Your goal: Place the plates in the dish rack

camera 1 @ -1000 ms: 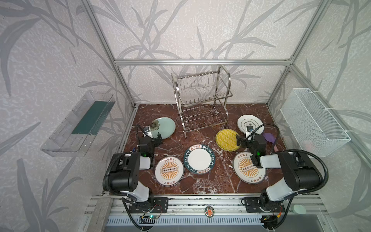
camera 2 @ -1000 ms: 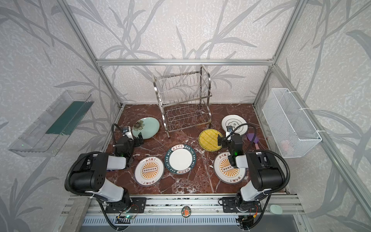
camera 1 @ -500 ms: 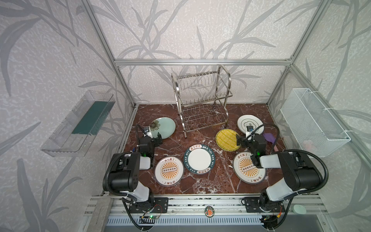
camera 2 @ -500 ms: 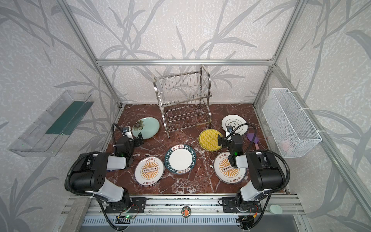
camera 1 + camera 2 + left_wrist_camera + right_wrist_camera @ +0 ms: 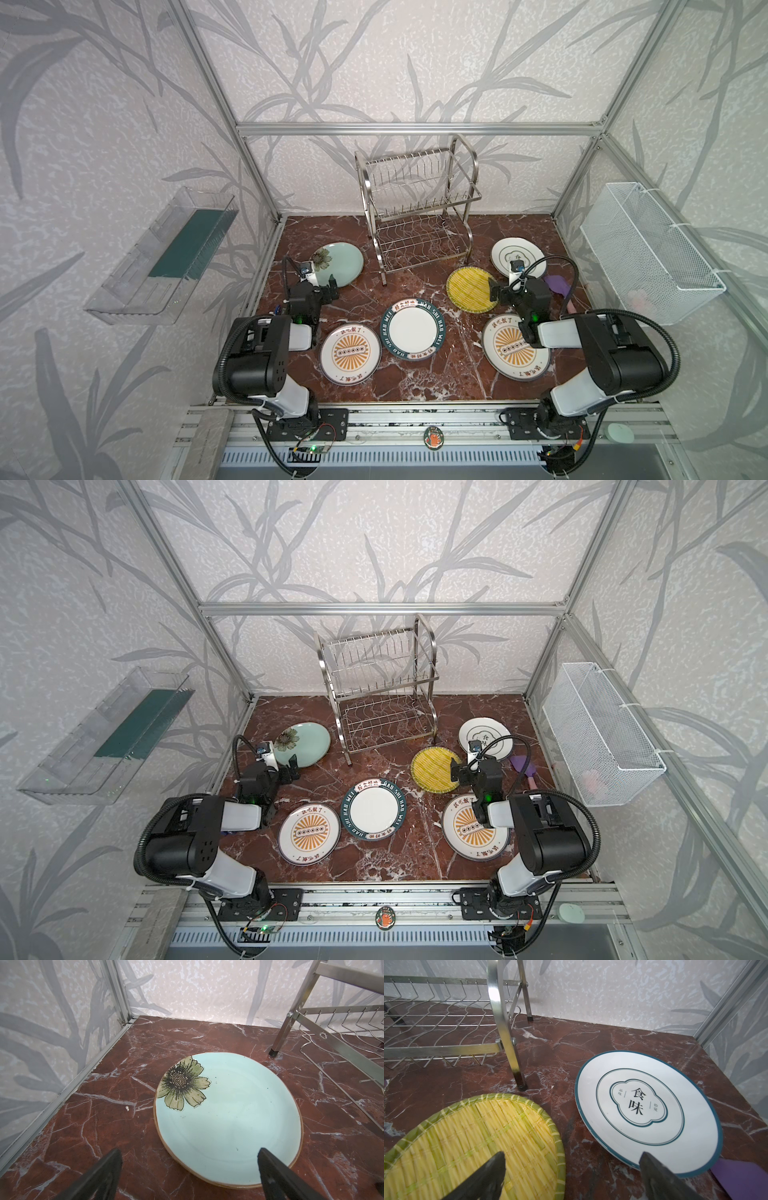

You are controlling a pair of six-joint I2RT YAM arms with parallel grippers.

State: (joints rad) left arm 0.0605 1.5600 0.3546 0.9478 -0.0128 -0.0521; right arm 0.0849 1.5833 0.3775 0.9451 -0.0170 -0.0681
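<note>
Both jaws are spread wide! The left gripper (image 5: 189, 1154) hovers over the near edge of the celadon flower plate (image 5: 239, 1118). The right gripper (image 5: 572, 1156) hangs between the yellow woven plate (image 5: 477, 1136) and the white plate (image 5: 650, 1105) reading "食味". In the centre, the green-rimmed plate (image 5: 412, 328) spells "HAO SHI HAO WEI", with the left sunburst plate (image 5: 350, 353) and the right sunburst plate (image 5: 515, 345) on either side. All six lie flat on the marble table (image 5: 415, 382), around the front and sides of the dish rack (image 5: 419, 208).
</note>
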